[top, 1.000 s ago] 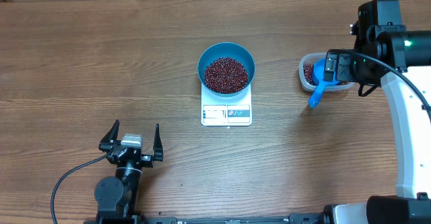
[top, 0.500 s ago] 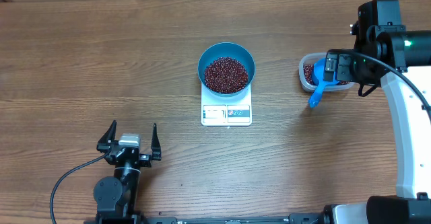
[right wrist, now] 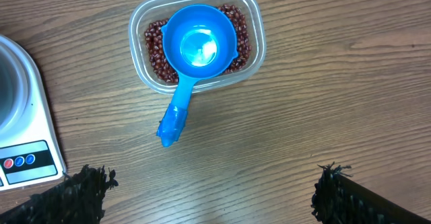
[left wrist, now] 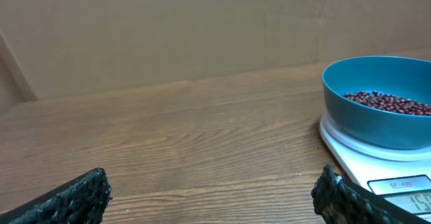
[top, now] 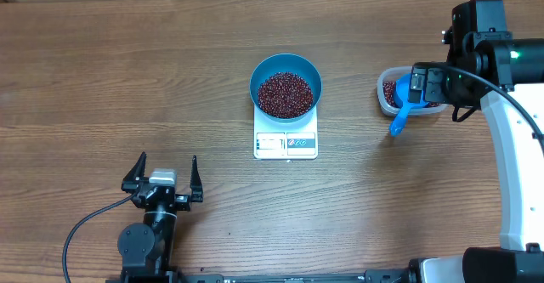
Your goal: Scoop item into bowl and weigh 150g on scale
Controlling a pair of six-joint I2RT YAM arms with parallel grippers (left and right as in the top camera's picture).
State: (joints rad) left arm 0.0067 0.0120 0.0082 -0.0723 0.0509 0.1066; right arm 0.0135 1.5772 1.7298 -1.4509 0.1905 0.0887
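The blue bowl (top: 286,72) holds a heap of dark red-brown beans (top: 285,94) and stands on the white scale (top: 286,144) at mid-table. My left gripper (top: 162,174) is held above the table at the front left, open and empty. Its wrist view shows the bowl (left wrist: 380,123) and the scale (left wrist: 367,162) ahead to the right. My right gripper (right wrist: 212,194) hangs open and empty above bare wood, just in front of the clear tub (right wrist: 259,29). A blue scoop (right wrist: 195,49) lies in that tub, its handle sticking out over the rim.
The tub (top: 383,96) at the right holds more beans (right wrist: 156,46) under the scoop (top: 398,121). The right arm (top: 433,83) covers part of the tub from above. A black cable (top: 85,228) loops by the left arm's base.
The left gripper has drifted slightly to the left. The right arm, the bowl, the scale and the scoop have not moved.
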